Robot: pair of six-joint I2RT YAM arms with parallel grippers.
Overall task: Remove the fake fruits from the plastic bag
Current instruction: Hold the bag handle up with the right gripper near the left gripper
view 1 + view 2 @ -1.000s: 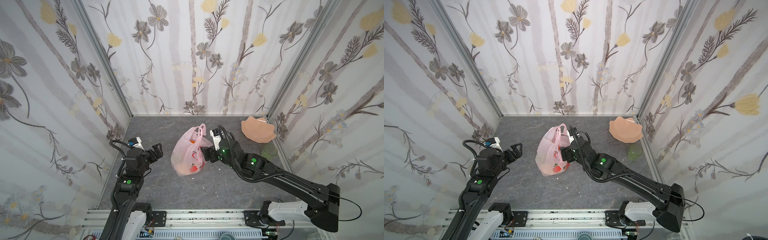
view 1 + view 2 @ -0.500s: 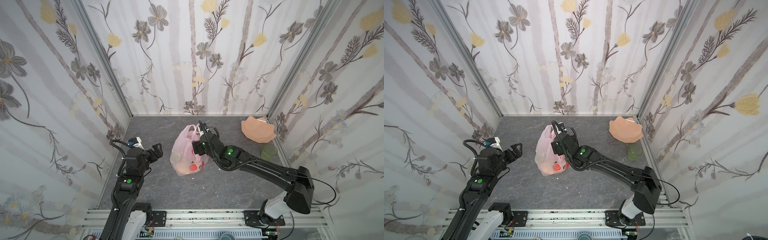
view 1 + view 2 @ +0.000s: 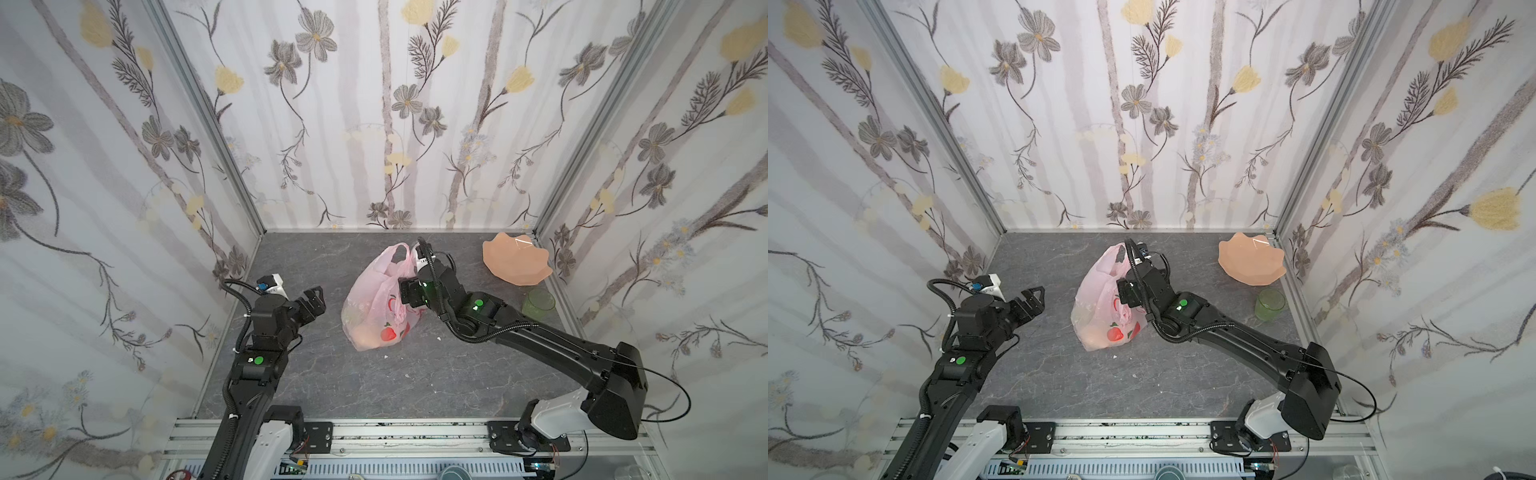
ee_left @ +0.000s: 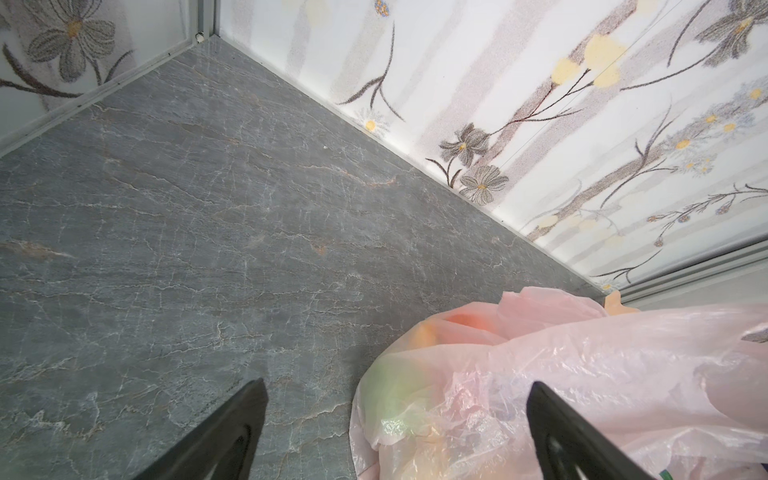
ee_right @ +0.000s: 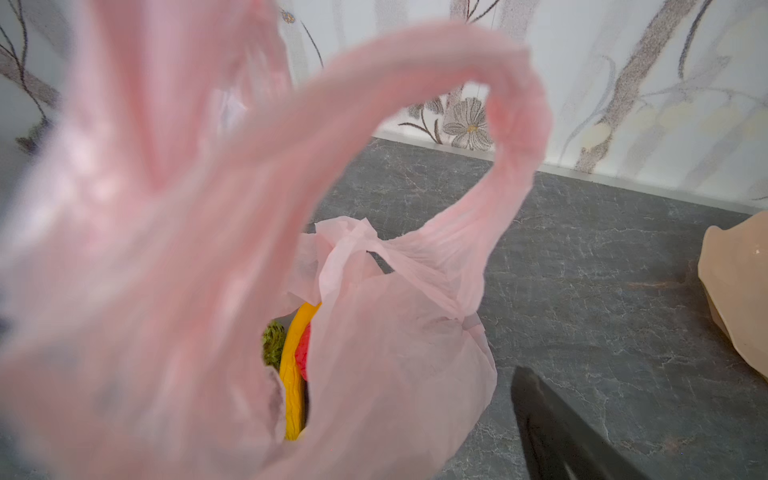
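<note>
The pink plastic bag (image 3: pixel 376 305) (image 3: pixel 1100 309) sits mid-table, handles raised. In the right wrist view its mouth gapes a little, and the fake fruits show inside: a yellow banana (image 5: pixel 293 374), a red apple (image 5: pixel 304 353) and a green fruit (image 5: pixel 274 343). My right gripper (image 3: pixel 405 291) (image 3: pixel 1125 293) (image 5: pixel 374 424) is open at the bag's right side by the mouth. One of its fingers (image 5: pixel 552 432) stands clear of the film; the other is hidden behind plastic. My left gripper (image 3: pixel 313 299) (image 3: pixel 1032 299) (image 4: pixel 395 415) is open, short of the bag (image 4: pixel 582 374).
A peach scalloped plate (image 3: pixel 515 259) (image 3: pixel 1252 259) (image 5: pixel 735 299) lies at the back right. A green translucent cup (image 3: pixel 539 304) (image 3: pixel 1270 304) stands in front of it by the right wall. Flowered walls close in three sides.
My right gripper has shifted only a little and is still by the bag's mouth. The left arm has not moved.
</note>
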